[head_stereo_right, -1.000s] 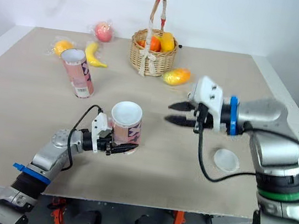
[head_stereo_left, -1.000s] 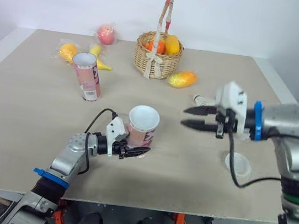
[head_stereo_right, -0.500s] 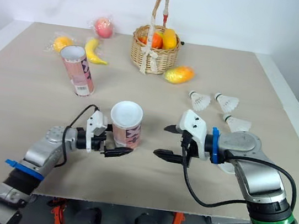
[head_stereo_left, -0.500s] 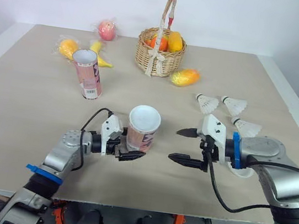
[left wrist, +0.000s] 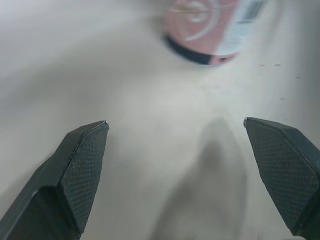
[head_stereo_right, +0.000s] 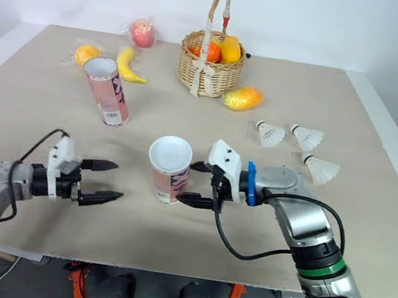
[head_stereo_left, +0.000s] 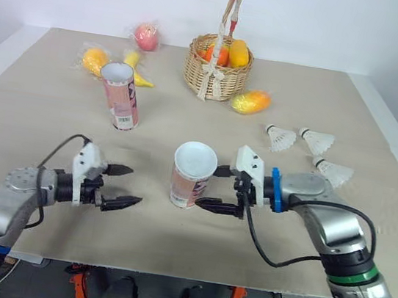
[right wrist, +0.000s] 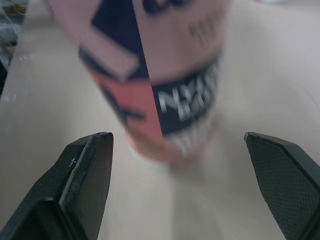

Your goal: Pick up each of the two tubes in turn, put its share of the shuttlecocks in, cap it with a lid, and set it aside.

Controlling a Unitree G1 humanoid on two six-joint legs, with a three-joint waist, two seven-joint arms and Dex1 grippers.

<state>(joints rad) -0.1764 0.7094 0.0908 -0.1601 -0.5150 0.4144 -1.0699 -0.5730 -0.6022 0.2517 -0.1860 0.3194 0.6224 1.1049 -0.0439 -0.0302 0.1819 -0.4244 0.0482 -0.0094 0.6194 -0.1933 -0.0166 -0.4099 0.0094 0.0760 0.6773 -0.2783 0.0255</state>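
The near tube (head_stereo_left: 194, 174) stands upright mid-table, its top showing white. The far tube (head_stereo_left: 121, 96) stands well behind it to the left, and three shuttlecocks (head_stereo_left: 316, 141) lie on the table (head_stereo_left: 39, 126) off to the right. The right gripper (head_stereo_left: 208, 187) is spread wide, its fingers reaching round the near tube's right side; whether either touches the wall cannot be told. The left gripper (head_stereo_left: 133, 186) is spread too, holds nothing, and sits apart from the tube on its left.

The tube looks tall and light, and nothing braces it. If one right finger meets the wall before the other, the push could tip the tube over toward the left gripper and send it rolling. Too hard a squeeze might dent the wall.

The right wrist view adds the tube's foot resting on the table ahead of the fingers (right wrist: 85, 185), roughly midway between them. The head views give the tube's top and the shuttlecocks. The left wrist view has bare table between that gripper's fingers and a tube's foot beyond.
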